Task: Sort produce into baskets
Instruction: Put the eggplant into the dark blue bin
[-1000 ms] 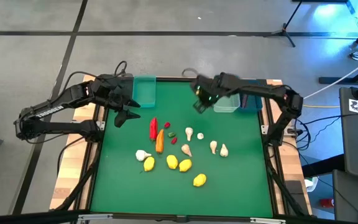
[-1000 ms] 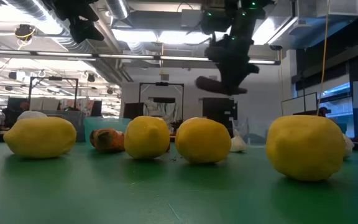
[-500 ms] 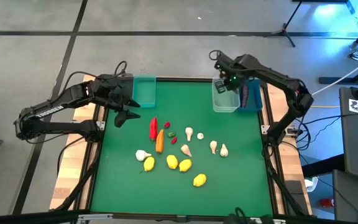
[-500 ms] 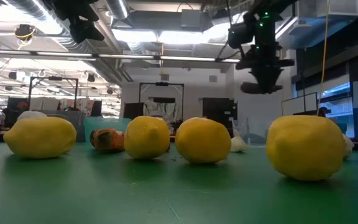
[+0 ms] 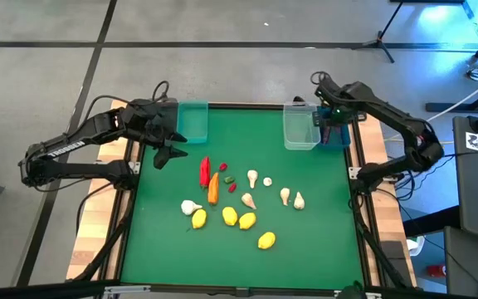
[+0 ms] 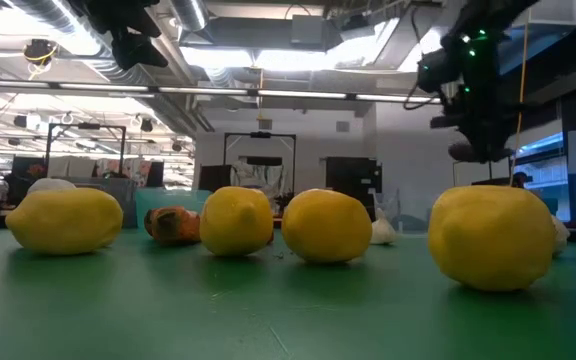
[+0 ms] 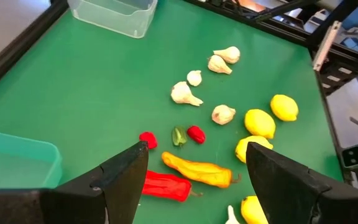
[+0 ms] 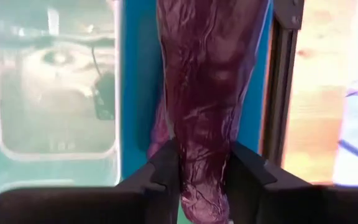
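Right end effector: clamped on a purple eggplant, held above the blue basket at the bench's 1 o'clock corner. Left end effector: fingers apart, empty, hovering at 10 o'clock beside the teal basket. Lemons, garlic bulbs, red pepper lie mid-bench.

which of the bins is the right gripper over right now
The blue bin at the table's far right corner. The right gripper, shut on a purple eggplant, hangs above it; the clear bin sits beside it, and the teal bin is across by the left arm.
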Controlling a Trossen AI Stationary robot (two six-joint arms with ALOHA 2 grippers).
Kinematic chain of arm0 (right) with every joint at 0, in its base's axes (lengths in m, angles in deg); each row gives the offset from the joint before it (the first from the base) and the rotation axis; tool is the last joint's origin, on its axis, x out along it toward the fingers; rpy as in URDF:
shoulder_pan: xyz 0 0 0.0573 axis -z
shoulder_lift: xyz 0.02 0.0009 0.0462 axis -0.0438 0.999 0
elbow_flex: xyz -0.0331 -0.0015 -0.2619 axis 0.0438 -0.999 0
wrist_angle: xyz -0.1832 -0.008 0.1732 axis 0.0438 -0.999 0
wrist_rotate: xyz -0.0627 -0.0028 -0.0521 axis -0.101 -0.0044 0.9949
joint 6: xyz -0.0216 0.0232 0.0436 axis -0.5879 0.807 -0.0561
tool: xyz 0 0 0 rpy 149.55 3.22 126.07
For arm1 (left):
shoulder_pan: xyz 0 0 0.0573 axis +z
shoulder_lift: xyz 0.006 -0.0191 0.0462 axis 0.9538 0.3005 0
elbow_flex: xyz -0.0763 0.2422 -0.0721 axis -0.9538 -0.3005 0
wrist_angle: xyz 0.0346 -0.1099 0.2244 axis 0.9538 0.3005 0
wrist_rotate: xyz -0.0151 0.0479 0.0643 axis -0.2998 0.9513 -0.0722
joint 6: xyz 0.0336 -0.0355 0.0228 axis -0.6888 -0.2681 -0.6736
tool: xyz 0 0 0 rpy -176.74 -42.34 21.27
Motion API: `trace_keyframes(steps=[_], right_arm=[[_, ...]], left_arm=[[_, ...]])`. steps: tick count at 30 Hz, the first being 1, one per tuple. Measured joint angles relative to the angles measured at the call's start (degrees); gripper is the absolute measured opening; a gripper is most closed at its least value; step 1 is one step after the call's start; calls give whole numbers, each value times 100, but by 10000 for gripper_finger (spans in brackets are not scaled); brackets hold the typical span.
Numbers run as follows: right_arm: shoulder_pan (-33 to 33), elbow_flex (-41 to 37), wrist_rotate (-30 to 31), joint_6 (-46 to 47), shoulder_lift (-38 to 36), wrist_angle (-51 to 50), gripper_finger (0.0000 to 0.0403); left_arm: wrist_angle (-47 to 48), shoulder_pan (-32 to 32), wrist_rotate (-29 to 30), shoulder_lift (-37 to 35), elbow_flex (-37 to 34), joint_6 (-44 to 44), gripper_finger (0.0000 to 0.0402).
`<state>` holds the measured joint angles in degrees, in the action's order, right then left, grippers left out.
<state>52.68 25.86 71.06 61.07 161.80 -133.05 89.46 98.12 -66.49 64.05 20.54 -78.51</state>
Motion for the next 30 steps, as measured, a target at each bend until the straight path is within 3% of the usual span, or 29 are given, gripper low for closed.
trace_keyframes(steps=[5, 8, 15, 30], right_arm=[[217, -595, -86, 461, -150, 871, 94], [199, -768, 191, 650, -126, 1157, 94], [204, -1214, 418, 1532, -111, 1159, 95], [315, -1848, 526, 1819, -109, 1852, 95]], left_arm=[[0, 2, 10, 0, 0, 89, 267], [0, 1, 21, 0, 0, 195, 267], [-2, 0, 23, 0, 0, 209, 267], [-39, 1, 106, 0, 0, 182, 267]])
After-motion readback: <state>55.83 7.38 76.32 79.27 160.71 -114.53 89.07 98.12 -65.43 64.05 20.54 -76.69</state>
